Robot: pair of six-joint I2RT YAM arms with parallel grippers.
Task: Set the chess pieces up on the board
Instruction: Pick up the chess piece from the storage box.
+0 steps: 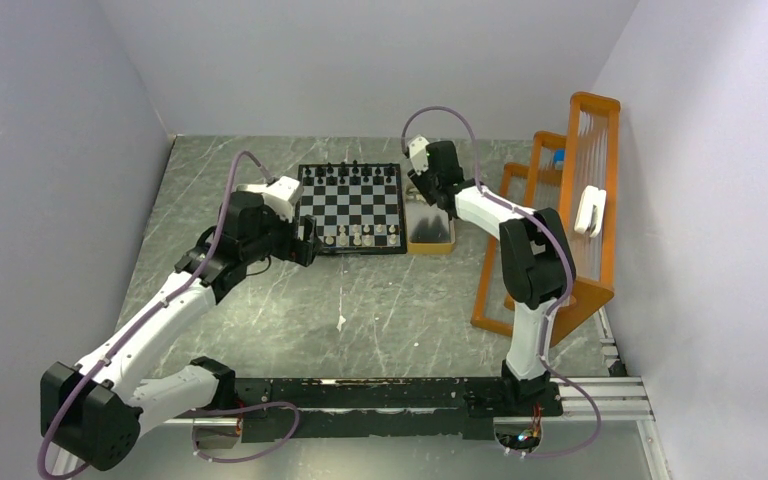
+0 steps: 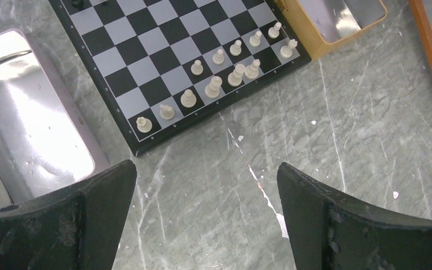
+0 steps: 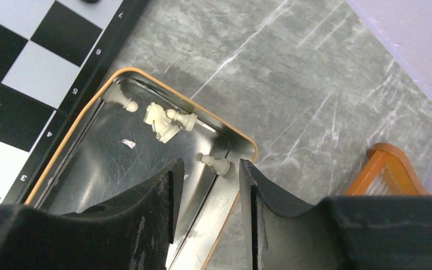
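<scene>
Picking step: right hand (image 3: 208, 169), parted and empty, hovers over a pawn (image 3: 218, 164) in the tin (image 3: 112, 163); left hand (image 2: 205, 169) spread. Next: descend, pinch.

Open marble up front, a crowded ring around the board

The bare table (image 1: 380, 320) between the two arms is open from the near edge up to the board (image 1: 352, 205), and the board's middle rows are free. White pieces (image 1: 358, 236) line its near edge and black pieces (image 1: 350, 172) its far edge. A silver tray (image 2: 28, 112) and the left gripper (image 2: 205, 166) crowd the left side. A tin (image 1: 430, 238) sits just beside the right side, with the right gripper (image 3: 209, 163) low over it. An orange rack (image 1: 560, 240) walls off the right.
</scene>
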